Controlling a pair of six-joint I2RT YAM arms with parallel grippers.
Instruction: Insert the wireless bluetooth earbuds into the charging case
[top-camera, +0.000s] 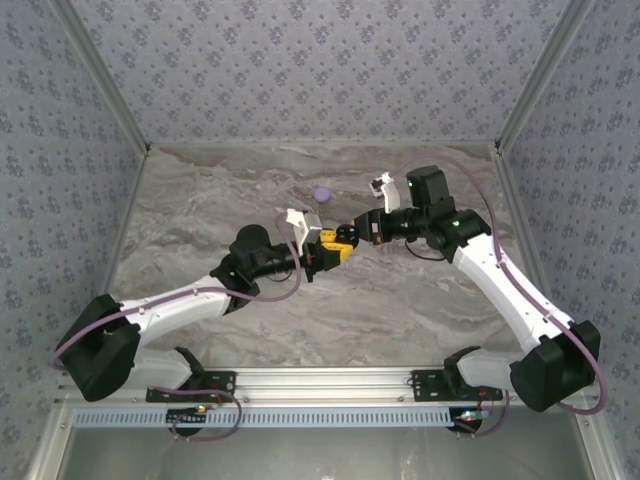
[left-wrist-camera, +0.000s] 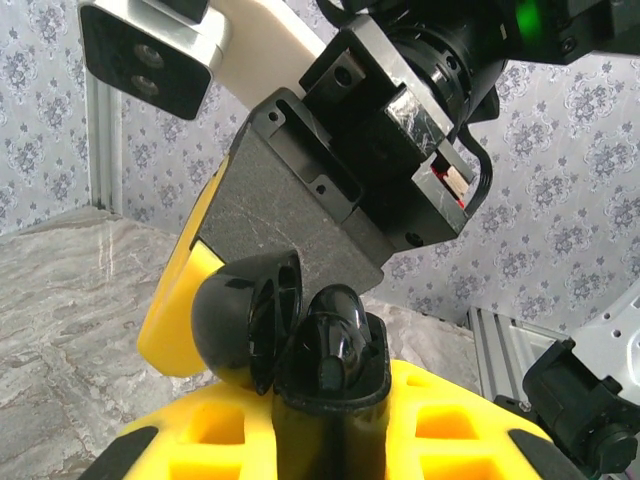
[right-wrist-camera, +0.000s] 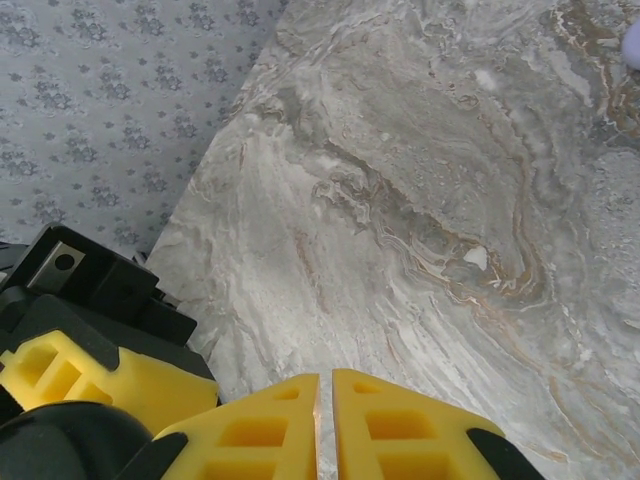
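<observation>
- The left gripper (left-wrist-camera: 330, 405), with yellow fingers, is clamped on the small, round, glossy black charging case (left-wrist-camera: 335, 345), over the middle of the grey marbled table (top-camera: 200, 210).
- The case's domed black lid (left-wrist-camera: 245, 315) stands open, tilted to one side.
- The right gripper (right-wrist-camera: 318, 425), also with yellow fingers, has them pressed together just beside the case. No earbud is pinched between them.
- A pale lilac round disc (top-camera: 322, 194) lies on the table, farther back.
</observation>
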